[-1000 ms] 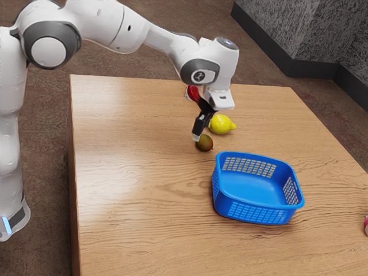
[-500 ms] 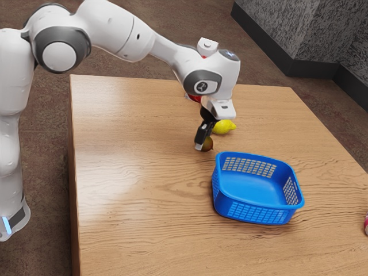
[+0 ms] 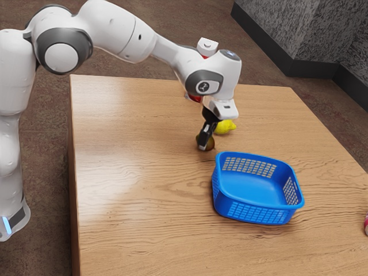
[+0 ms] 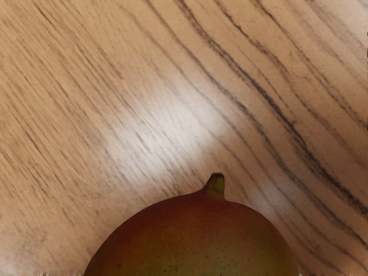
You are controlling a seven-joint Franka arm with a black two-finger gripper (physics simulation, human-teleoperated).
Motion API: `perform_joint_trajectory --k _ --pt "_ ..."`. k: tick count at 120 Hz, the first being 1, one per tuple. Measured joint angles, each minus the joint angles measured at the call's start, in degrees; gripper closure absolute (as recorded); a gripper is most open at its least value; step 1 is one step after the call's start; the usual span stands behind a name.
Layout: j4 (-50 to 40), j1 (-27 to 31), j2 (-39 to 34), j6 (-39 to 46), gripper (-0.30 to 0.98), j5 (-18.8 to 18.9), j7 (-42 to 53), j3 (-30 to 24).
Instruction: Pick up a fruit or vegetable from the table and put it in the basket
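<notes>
"End effector (image 3: 204, 144) down low, right at the mango (image 3: 210, 144)! Apart, together or clamped on it? I can't tell from here."

"Nor me. The mango's on the tabletop (image 3: 132, 201), outside the basket (image 3: 256, 214), stem poking up toward the middle of the wrist view."

"So what could spoil it?"

"Rounded skin, for 1! An off-centre squeeze could squirt it out sideways, maybe toward the basket wall just beside it."

"And 2: the lemon (image 3: 225, 127), close behind. A careless sweep of the hand might set it rolling."

"Number 3 is the rim: carry too low and the mango could clip it and drop, or shove the whole basket."

"Surface report?"

"Pale wood, streaky dark grain, soft glare near the mango. Looks smooth, so I'd expect rolling. Something red (image 3: 195, 98) peeks out past the arm (image 3: 109, 29)."

"And the room?"

"Mottled brown floor (image 3: 46, 201), rough grey wall (image 3: 287, 34) and dark skirting (image 3: 313, 69) beyond the tabletop's far corner!"
</notes>
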Motion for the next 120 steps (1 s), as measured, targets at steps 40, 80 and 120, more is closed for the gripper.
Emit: perform_joint_trajectory --k 40,80,120 --pt "2.9 0.0 -6.5 -6.0 0.39 0.0 -2.6 -0.2" --pt "5.7 2.2 -11.4 -11.5 0.41 -0.2 -4.7 -8.5" --pt "10.7 -2.7 -8.9 -12.0 0.42 0.0 -7.4 -16.0"
